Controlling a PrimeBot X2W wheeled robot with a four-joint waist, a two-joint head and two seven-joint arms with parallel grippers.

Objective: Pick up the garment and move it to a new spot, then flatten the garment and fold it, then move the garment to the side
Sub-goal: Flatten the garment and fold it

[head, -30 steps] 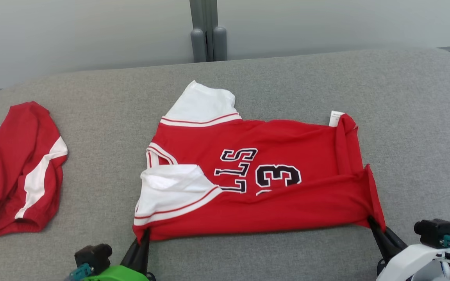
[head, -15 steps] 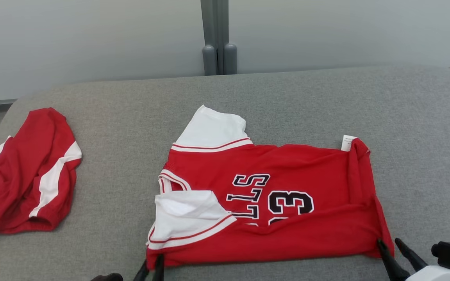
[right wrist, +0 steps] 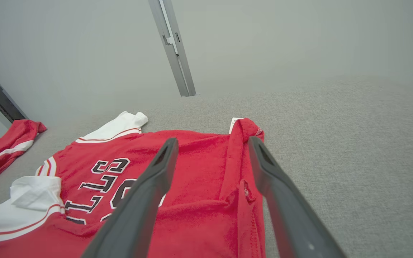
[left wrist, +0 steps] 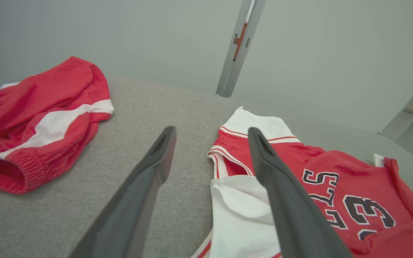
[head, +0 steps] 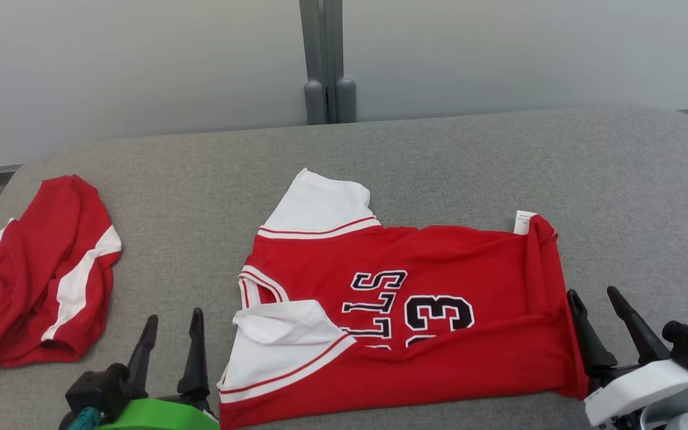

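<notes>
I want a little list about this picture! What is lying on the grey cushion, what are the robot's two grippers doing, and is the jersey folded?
surface: grey cushion
jersey: red with white sleeves, lying in the middle, near edge folded up over part of the lettering
tag: white, sticking out at the jersey's far hem corner
shorts: red and white, crumpled, at the left
left gripper: open, holding nothing, beside the jersey's sleeve end
right gripper: open, holding nothing, at the jersey's hem end
</notes>
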